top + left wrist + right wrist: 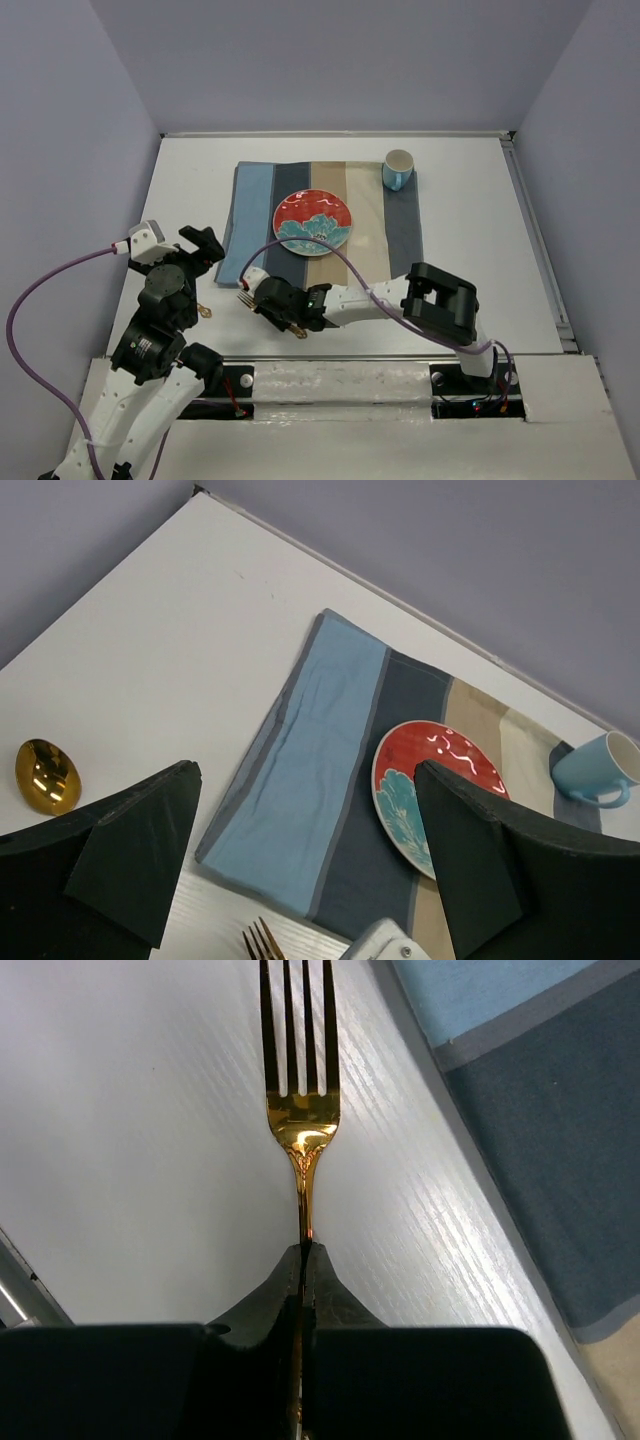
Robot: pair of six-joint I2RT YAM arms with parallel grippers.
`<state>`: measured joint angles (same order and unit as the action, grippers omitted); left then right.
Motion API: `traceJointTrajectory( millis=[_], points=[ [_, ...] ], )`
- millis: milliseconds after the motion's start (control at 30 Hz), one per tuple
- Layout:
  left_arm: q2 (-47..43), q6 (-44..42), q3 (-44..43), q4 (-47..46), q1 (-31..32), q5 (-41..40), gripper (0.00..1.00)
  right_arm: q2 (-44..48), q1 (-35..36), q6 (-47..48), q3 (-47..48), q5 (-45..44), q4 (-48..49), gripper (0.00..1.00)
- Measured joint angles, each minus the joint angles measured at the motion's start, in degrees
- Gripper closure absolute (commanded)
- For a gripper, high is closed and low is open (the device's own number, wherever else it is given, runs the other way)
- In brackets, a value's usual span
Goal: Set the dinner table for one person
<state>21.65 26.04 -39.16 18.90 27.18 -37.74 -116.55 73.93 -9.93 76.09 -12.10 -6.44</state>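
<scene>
Our right claw point(303, 1252) pinches the gold fork point(301, 1125) tight by the placemat's point(540, 1140) near left corner. Our left claw point(305, 780) hangs wide open, empty.

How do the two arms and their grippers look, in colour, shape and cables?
The left arm and right arm have white links joined by black joint housings. Each carries a thin purple cable that runs loosely outside it. The left gripper and right gripper have matte black, wedge-shaped fingers. No markings are readable.
</scene>
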Motion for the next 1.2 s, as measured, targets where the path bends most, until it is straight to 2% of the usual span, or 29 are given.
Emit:
traceJointTrajectory(
  millis=[133,300,467,600,700,867,1067,1200],
  points=[
    [0.3,-0.2,0.0,-0.1,-0.8,0.0,0.01,1.4,0.0,-1.5,-1.5,-2.9,0.5,1.00],
    [2.1,-1.1,0.0,-0.4,-2.2,1.5,0.01,10.9,-1.6,-3.4,-8.0,-6.2,1.5,1.00],
    [4.8,-3.2,0.0,-0.9,-2.5,5.6,0.01,22.1,-8.1,-5.5,-11.1,-11.0,4.9,1.00],
    [6.7,-4.8,0.0,-1.2,-2.5,8.9,0.01,25.0,-13.1,-7.0,-11.3,-15.7,7.0,1.00],
    [7.1,-5.5,0.0,-1.4,-2.4,9.9,0.01,23.2,-14.3,-8.7,-10.0,-18.3,7.2,1.00],
    [7.0,-6.0,0.0,-1.7,-0.9,9.7,0.01,14.0,-14.7,-14.1,-3.7,-21.9,7.0,1.00],
    [5.9,-6.1,0.0,-1.9,3.4,7.8,0.01,-0.6,-15.0,-20.8,12.7,-22.9,7.1,1.00],
    [4.9,-6.1,0.0,-1.9,6.3,6.4,0.01,-5.5,-15.0,-25.8,18.5,-23.5,6.8,1.00]
  ],
)
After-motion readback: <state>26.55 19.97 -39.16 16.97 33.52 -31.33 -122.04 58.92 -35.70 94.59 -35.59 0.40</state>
